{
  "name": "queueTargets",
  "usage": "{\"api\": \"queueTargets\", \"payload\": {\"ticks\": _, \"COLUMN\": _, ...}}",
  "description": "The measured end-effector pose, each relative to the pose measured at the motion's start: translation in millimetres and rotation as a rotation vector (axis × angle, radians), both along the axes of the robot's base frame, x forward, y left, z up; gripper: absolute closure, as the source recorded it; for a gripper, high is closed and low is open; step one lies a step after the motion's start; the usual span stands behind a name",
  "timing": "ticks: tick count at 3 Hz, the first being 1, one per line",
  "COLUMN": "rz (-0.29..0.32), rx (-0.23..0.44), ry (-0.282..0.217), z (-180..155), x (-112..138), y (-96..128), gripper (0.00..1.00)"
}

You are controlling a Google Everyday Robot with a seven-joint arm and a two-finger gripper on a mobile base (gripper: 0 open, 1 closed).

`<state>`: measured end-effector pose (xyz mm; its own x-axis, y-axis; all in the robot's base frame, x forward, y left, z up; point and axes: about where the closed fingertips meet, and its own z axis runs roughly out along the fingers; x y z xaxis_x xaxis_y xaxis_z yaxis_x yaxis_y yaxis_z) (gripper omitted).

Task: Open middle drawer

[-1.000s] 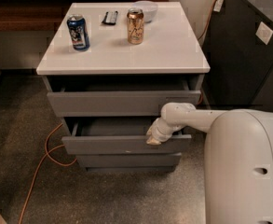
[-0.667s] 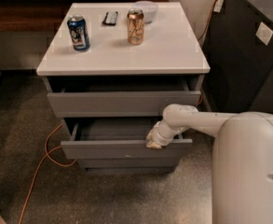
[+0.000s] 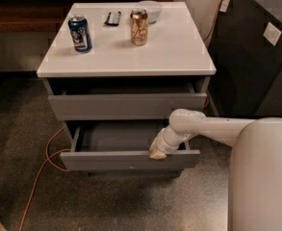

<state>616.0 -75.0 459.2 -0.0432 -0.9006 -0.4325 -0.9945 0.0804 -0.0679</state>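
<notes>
The middle drawer (image 3: 126, 160) is a wide grey drawer with a plain flat front. It stands pulled out toward me, and its grey tray interior (image 3: 116, 136) shows. My gripper (image 3: 157, 150) sits on the top edge of the drawer front, right of centre, at the end of my white arm (image 3: 203, 126), which reaches in from the right. The top drawer (image 3: 126, 106) above it is slightly ajar. Only a dark strip of the bottom drawer (image 3: 131, 173) shows under the middle one.
On the white cabinet top (image 3: 179, 52) stand a blue can (image 3: 80, 33), a copper can (image 3: 139, 27), a black flat object (image 3: 113, 18) and a white bowl (image 3: 150, 8). An orange cable (image 3: 42, 172) lies on the floor at left. A dark cabinet (image 3: 256, 57) stands at right.
The middle drawer has slid further out toward me, and my gripper has moved with its front edge.
</notes>
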Motion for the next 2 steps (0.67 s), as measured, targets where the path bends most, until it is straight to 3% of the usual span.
{"api": "queueTargets", "payload": {"ticks": 2, "rz": 0.000, "rx": 0.000, "ry": 0.000, "z": 0.0, "x": -0.1, "y": -0.5, "gripper": 1.00}}
